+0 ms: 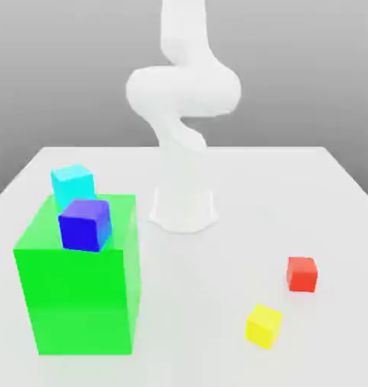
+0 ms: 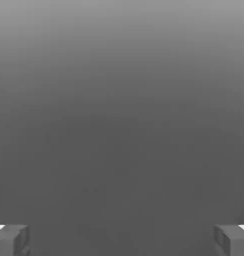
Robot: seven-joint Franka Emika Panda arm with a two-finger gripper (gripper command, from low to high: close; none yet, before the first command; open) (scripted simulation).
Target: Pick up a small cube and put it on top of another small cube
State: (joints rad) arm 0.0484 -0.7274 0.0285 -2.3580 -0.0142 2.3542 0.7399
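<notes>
The small red cube (image 1: 301, 273) rests on the white table (image 1: 202, 317) toward the exterior view's right. Nearer the front, slightly to its left, lies a small yellow cube (image 1: 263, 326) of the same size, a short gap apart from it. In the hand view my gripper (image 2: 122, 240) is open: its two grey fingertips (image 2: 11, 240) stand far apart with nothing between them, facing a plain grey background. The white arm (image 1: 183, 91) rises from its base (image 1: 183, 208) at the table's middle and leaves the picture upward.
A large green block (image 1: 77, 287) stands at the exterior view's left. A dark blue cube (image 1: 85, 224) sits on its top, with a cyan cube (image 1: 72, 185) just behind it. Open table lies between the green block and the two small cubes.
</notes>
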